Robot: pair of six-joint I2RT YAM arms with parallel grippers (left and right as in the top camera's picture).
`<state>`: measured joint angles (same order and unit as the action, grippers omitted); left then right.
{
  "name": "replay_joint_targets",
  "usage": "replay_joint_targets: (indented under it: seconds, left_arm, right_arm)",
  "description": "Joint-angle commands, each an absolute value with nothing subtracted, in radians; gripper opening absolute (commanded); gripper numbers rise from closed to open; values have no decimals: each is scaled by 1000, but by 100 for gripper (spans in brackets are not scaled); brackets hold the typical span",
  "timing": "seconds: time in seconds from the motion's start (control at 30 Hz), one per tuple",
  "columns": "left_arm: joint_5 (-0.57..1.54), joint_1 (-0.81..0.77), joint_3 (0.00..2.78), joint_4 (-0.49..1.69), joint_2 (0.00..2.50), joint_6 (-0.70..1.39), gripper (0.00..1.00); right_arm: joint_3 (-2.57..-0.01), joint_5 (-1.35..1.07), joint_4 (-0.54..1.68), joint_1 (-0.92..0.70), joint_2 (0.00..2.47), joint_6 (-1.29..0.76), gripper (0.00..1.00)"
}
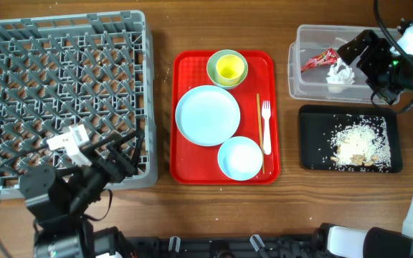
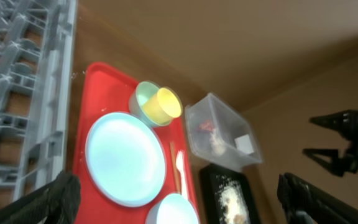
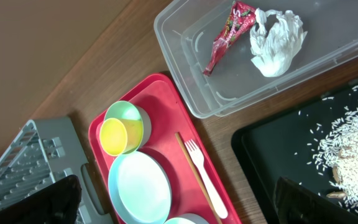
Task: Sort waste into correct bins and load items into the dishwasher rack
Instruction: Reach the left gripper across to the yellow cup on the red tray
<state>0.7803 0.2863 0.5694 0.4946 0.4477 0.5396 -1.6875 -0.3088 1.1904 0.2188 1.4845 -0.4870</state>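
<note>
Wrapper (image 3: 225, 37), napkin (image 3: 277, 38) in clear tub (image 3: 185, 81); rice (image 1: 361, 143) on black tray (image 1: 314, 118): waste sorted by kind. Dishes (image 1: 206, 115) wait on red tray (image 1: 192, 172), rack (image 1: 63, 72) unloaded. Left jaws, right jaws wide open, empty.

Two bowls (image 1: 240, 158), one plate (image 1: 207, 115), one cup (image 1: 229, 69), one fork (image 1: 266, 129). Two bins (image 1: 296, 72), one rack (image 1: 63, 72), one red tray (image 1: 188, 72).

Red tray (image 1: 192, 72), wooden table (image 1: 160, 107), perhaps a chopstick (image 1: 259, 129)
</note>
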Motion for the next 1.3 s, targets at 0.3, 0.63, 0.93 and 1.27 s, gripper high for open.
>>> replay_joint_targets:
  seconds: [0.3,0.63,0.93,1.27]
  left_arm:
    - [417,63,1235,1156,934,216,100]
    - [374,-363,1507,910,1299,281,100]
    - [-153,-596,1925,1045,1845,160,100]
    - [-139,-669,1924,767,2048,163,91]
  right_arm:
    - [-1686,-292,1190,216,1491,-474,100]
    - [-1686,-292,1190,216,1491,-474,99]
    - [-1686,-292,1190,216,1491,-474,100]
    - [-1686,-292,1190,216,1491,-474,100]
